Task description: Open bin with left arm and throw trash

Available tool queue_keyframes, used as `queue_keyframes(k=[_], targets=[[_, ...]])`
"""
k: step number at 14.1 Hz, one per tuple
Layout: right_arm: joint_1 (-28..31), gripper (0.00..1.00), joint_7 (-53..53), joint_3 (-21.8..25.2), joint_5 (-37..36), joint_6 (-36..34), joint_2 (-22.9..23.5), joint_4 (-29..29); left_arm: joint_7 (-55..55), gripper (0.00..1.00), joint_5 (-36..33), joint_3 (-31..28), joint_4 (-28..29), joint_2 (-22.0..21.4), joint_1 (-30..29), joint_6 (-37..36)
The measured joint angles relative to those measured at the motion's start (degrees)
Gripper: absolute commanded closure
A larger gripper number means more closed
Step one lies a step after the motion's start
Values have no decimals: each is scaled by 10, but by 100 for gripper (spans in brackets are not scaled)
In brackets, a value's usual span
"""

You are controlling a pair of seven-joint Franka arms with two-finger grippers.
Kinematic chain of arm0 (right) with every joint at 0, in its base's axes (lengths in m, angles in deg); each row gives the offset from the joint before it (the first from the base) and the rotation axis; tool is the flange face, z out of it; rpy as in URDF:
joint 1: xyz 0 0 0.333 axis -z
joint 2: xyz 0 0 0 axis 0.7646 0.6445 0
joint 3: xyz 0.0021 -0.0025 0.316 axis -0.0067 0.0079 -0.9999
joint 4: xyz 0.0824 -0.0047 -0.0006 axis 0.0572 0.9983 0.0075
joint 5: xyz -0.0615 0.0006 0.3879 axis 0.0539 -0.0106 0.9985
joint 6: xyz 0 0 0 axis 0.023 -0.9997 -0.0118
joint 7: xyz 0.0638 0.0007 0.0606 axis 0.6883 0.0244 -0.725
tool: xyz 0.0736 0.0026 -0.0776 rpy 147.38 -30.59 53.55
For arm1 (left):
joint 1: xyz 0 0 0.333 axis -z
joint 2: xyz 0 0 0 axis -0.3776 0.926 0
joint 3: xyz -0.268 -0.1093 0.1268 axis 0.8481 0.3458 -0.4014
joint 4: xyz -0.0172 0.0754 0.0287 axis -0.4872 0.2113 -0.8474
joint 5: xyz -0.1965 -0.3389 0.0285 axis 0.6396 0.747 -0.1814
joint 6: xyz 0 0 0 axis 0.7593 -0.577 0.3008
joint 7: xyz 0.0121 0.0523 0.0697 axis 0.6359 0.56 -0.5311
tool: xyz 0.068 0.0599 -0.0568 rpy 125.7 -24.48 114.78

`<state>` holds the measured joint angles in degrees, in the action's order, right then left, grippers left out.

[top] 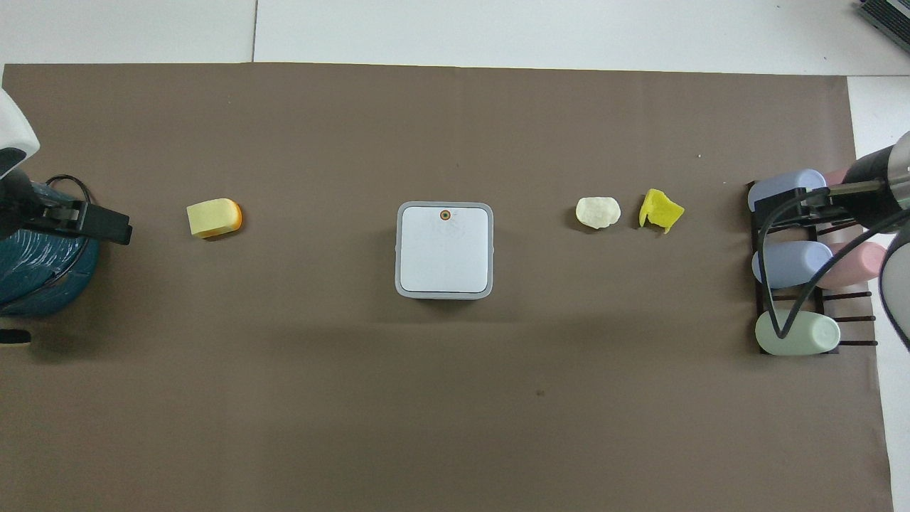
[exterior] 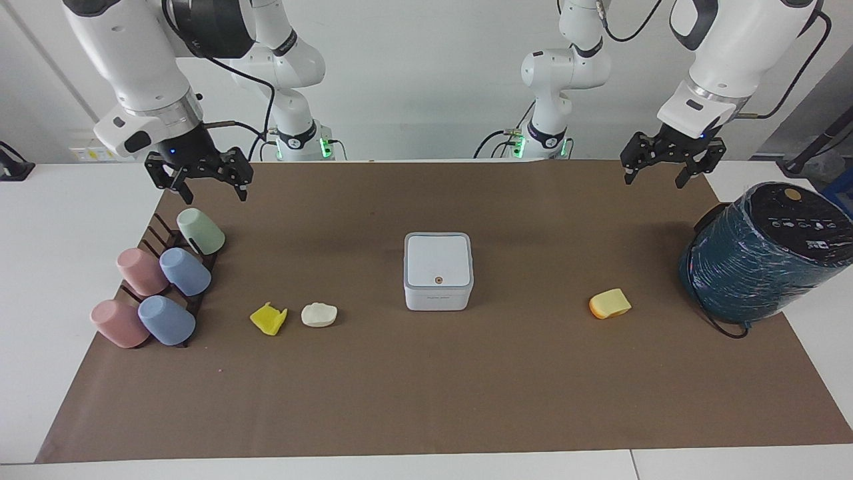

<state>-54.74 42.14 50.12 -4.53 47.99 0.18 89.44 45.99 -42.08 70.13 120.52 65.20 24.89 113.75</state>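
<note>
The left gripper (exterior: 664,175) hangs in the upper right of the facing view with its two fingers spread and nothing between them, in the air above the brown mat (exterior: 426,400) close to the robots' edge of it. Just below and to the side of it in that frame, at the right margin, sits a big dark teal round appliance (exterior: 753,267), tilted, with a black control top. The right gripper (exterior: 212,190) hangs in the upper left of the facing view, likewise spread and empty, over the top end of a dark rack (exterior: 160,233) that carries five pastel cups (exterior: 185,272) lying on their sides: one green, two pink, two blue. Both arms wait. The bin (exterior: 438,270), a small white square box with a grey rim, stands at the centre of both frames with its lid down flat; the small round brown button shows on the lid's edge away from the robots. The trash lies in a rough row with the bin's front edge: a bright yellow jagged scrap (exterior: 268,319) and a cream-white lump (exterior: 318,315) just beside each other at centre left of the facing view, between cups and bin, and a yellow wedge (exterior: 610,304) with an orange edge at centre right, between bin and appliance.
</note>
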Motion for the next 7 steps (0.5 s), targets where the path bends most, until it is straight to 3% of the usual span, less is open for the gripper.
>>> queue_keyframes(k=[7], targets=[[0, 0, 0, 0, 0, 0, 0, 0, 0, 0, 0, 0, 5, -3, 0, 1]])
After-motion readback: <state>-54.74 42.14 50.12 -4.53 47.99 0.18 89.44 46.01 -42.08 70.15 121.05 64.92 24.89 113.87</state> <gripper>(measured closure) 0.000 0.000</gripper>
